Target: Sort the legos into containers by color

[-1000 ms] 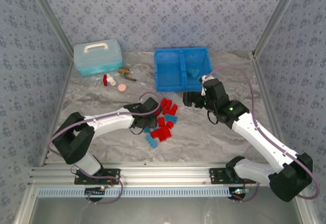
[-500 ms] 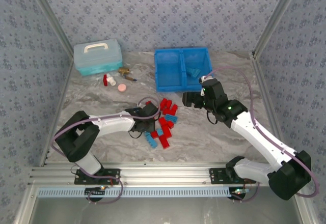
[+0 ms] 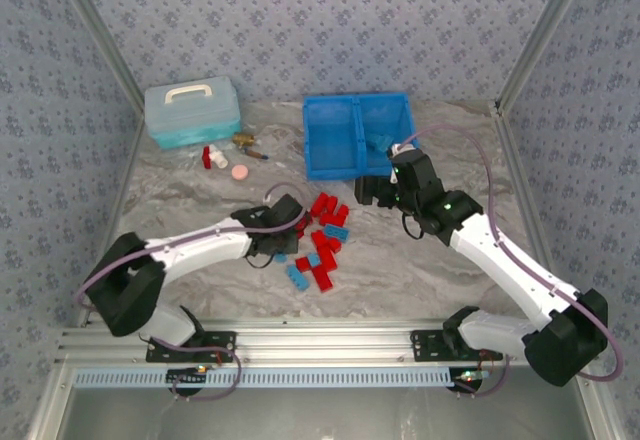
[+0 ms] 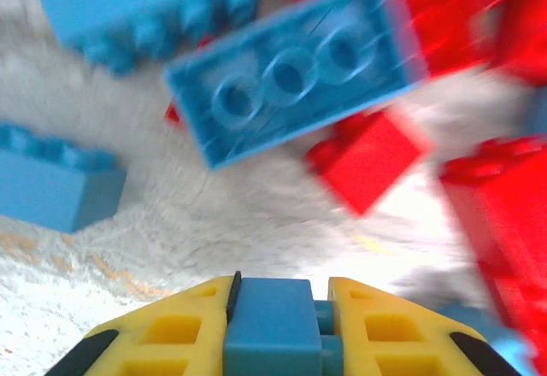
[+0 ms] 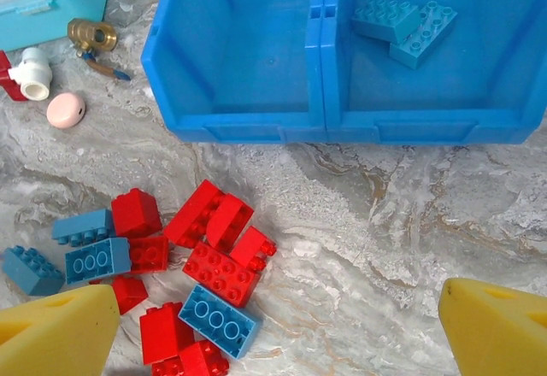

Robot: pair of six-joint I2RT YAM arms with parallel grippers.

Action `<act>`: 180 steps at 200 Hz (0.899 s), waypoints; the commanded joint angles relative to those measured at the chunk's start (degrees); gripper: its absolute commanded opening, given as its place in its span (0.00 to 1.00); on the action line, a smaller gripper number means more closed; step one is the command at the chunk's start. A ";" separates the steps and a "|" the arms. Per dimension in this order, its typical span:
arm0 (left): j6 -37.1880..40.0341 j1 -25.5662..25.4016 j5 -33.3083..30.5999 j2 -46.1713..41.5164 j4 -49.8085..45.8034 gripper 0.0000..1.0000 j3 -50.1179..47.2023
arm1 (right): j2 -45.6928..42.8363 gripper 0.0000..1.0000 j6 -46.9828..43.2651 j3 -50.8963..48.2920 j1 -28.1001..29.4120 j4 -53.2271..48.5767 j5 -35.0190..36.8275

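My left claw (image 4: pixel 278 295) is clamped on a light blue brick (image 4: pixel 267 333). Just ahead of it lie more legos (image 4: pixel 295 73), glossy red and blue, one blue one turned up to show three round sockets. My right claw (image 5: pixel 275 325) stands wide apart, with the pile ahead to its left. The blue bin (image 5: pixel 325 124) is beyond it, with two blue bricks (image 5: pixel 402 24) in the right compartment. The marble table (image 5: pixel 376 214) is grey-veined and the walls (image 3: pixel 320 20) are floral blue-grey.
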 commanded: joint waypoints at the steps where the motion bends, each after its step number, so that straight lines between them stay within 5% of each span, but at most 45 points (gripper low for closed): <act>1: 4.81 -1.28 -1.75 -2.80 4.24 0.15 9.26 | -3.97 0.99 2.14 0.50 0.52 -1.74 3.49; 84: 20.81 -1.86 -4.42 32.53 18.10 0.12 54.60 | -17.98 1.00 6.32 -5.70 -0.24 -7.76 13.54; 140: 24.14 0.79 -3.38 63.79 6.62 0.13 98.37 | -23.74 1.00 7.31 -6.79 -0.52 -12.55 14.57; 180: 26.87 1.23 -0.53 70.07 12.38 0.28 101.67 | -24.67 1.00 7.44 -7.22 -0.69 -13.22 14.30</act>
